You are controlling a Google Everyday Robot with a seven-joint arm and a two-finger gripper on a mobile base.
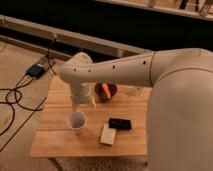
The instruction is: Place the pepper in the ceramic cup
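Toward 12 o'clock on the wooden table point(55, 141), a dark red bowl point(114, 93) with the pepper point(106, 90) lying inside it, orange-red and slanted, nowhere near the cup. At about 9 o'clock from the table's middle, the white cup point(76, 121), upright, mouth open to the camera, only its pale inside on show. Directly over that cup, at its 12 o'clock, the gripper point(82, 104), pointing down from a thick cream wrist and hanging just above the rim (whether touching it, hard to say). Open or closed: cannot tell, and nothing visibly carried. At 2 o'clock, close to the far edge, a small clear glass point(136, 91), contents not to be made out. No writing legible anywhere; any label too small to read. At 4 o'clock, a flat black slab point(120, 123), and just beside it toward 5 o'clock a white rectangular block point(107, 135), the two near each other and to the cup's 3 to 4 o'clock. Sweeping in from 3 o'clock, the robot arm point(125, 67), bulky, covering the table's right end and passing above the bowl's back. Off the table at 9 to 10 o'clock, dark cables point(15, 100) looping across the floor to a small black box point(36, 70).
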